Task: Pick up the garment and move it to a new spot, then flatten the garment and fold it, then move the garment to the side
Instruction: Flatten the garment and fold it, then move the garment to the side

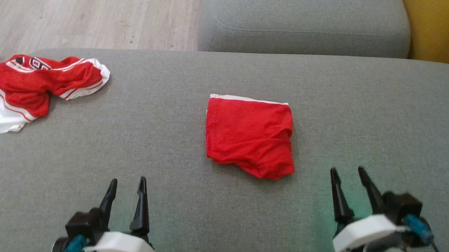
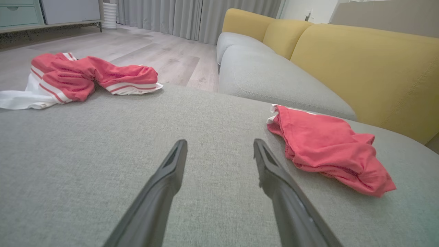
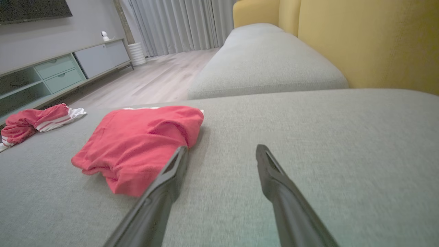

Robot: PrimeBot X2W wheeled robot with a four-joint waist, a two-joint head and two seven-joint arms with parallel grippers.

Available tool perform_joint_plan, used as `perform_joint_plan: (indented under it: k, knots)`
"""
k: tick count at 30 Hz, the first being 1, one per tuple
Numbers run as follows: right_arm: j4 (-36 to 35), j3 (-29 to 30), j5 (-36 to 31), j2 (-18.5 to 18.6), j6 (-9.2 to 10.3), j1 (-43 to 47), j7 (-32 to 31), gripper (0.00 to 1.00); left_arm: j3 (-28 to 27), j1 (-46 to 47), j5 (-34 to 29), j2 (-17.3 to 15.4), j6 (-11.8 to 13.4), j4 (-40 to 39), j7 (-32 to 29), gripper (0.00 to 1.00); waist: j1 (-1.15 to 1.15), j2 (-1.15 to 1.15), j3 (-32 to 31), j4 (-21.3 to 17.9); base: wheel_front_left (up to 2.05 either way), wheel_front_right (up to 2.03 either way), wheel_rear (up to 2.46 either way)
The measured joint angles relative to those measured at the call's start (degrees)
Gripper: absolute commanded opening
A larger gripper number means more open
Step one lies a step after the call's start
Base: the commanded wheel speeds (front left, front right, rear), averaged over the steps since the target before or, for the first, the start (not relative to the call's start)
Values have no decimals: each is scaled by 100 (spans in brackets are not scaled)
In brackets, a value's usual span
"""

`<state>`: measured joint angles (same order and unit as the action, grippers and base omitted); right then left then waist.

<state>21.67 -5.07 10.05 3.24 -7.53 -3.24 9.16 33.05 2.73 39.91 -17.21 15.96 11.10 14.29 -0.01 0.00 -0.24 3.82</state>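
Lying crumpled, jersey (image 1: pixel 38 89), well apart from garment (image 1: pixel 249 137)

No text can be read. The crumpled jersey (image 1: pixel 38 87) at the left carries a dark print (image 1: pixel 31 61) with white edging near its upper hem, but the cloth is too creased for any letter or number to be made out.

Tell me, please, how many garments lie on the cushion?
2: a folded red garment at the middle of the cushion, and a crumpled red-and-white garment near its left edge.
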Motion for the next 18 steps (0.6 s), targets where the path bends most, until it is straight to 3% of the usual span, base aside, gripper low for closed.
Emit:
perform_joint_plan:
  k: [18]
  knots:
    - [-713, 116, -54, -52, 0, 482, -316, 100, -183, -217, -115, 126, -114, 175, 0, 100, 1, 0, -9, 36, 0, 0, 0]
